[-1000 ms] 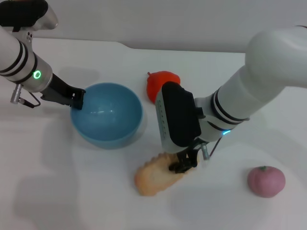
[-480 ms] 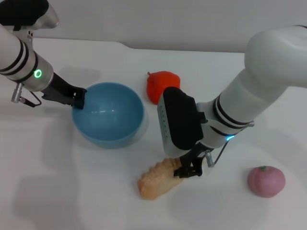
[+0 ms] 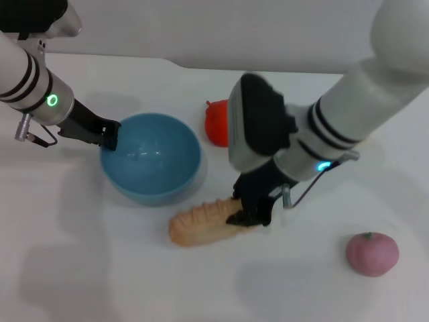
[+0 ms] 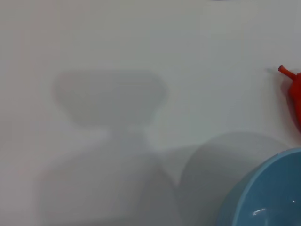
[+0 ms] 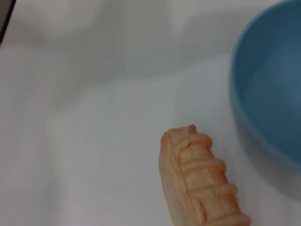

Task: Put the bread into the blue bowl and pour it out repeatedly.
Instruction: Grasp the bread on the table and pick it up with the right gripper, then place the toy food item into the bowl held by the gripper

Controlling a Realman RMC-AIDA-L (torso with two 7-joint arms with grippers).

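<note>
Head view: the right gripper (image 3: 249, 213) is closing around one end of the bread (image 3: 201, 223), a long ridged tan-orange loaf with scalloped edges, just beside the blue bowl (image 3: 150, 158), apparently to carry it over the rim. The left gripper (image 3: 107, 136) pinches the bowl's rim on the side away from the bread, likely steadying it for tipping. The bowl is round, deep, glossy smooth plastic and holds nothing. A red pepper-like toy (image 3: 216, 123) sits behind it; a pink round fruit (image 3: 372, 253) lies well apart on the white table (image 3: 94, 268)
</note>
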